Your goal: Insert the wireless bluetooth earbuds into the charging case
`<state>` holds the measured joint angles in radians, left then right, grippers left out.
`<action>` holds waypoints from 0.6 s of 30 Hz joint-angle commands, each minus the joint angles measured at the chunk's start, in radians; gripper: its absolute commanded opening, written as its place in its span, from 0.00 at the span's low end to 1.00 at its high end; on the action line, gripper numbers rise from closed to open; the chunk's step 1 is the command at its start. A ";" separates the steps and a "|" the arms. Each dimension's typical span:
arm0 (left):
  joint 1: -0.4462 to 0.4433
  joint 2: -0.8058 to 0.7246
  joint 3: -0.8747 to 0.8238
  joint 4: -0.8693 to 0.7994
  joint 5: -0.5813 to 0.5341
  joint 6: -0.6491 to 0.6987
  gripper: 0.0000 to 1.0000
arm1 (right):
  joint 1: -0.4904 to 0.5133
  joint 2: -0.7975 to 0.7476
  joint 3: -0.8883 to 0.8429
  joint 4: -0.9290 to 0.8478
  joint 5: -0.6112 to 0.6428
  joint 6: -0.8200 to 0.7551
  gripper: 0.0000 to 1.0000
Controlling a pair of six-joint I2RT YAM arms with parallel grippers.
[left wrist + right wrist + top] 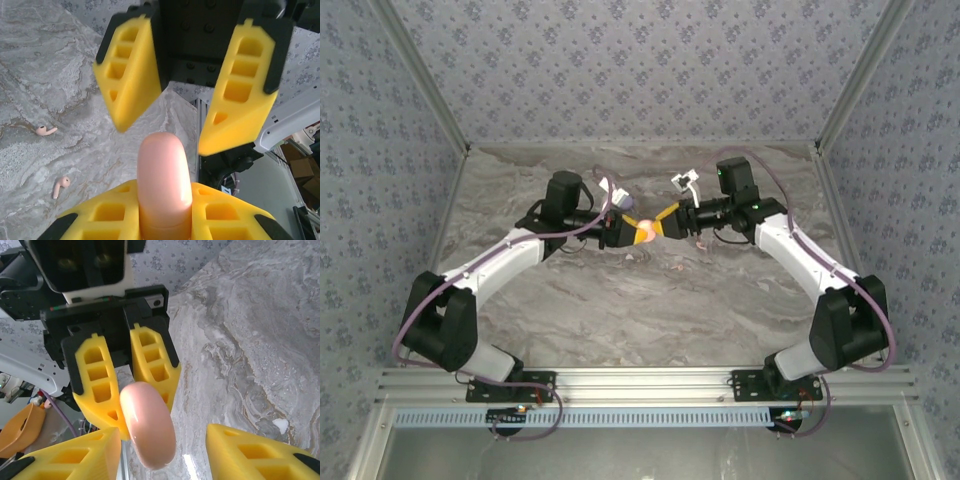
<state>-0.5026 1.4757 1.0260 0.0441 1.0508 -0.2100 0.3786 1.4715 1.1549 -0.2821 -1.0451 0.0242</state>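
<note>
Gripping the pink charging case [165,185] by its lower part, the left gripper [142,407] has its fingers closed on it. The right gripper [165,134] faces the case with its fingers apart and empty. The case looks shut. One pink earbud [46,131] and a second earbud [61,186] lie on the marble table [45,60], well apart from the case. I judge nothing is inserted yet; opening the case and placing both remain.

The top camera is looking down from high above the near edge, taking in the whole table [650,300] from afar. The left wrist camera is facing the right gripper [165,136] close up, and the right wrist camera is facing the left gripper [144,412] just as closely. All three are sharing the case [645,236].
</note>
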 commanded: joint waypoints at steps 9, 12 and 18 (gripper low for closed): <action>-0.014 0.007 0.049 -0.029 0.031 0.040 0.12 | 0.028 0.031 0.073 -0.069 -0.056 -0.055 0.37; -0.014 0.008 0.050 -0.032 0.025 0.040 0.12 | 0.031 0.033 0.080 -0.077 -0.057 -0.059 0.29; -0.013 0.006 0.049 -0.020 -0.014 0.018 0.22 | 0.033 0.035 0.085 -0.093 -0.056 -0.061 0.20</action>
<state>-0.5068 1.4757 1.0412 0.0166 1.0588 -0.1989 0.4007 1.4994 1.2060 -0.3447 -1.0786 -0.0307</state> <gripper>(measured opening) 0.214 0.207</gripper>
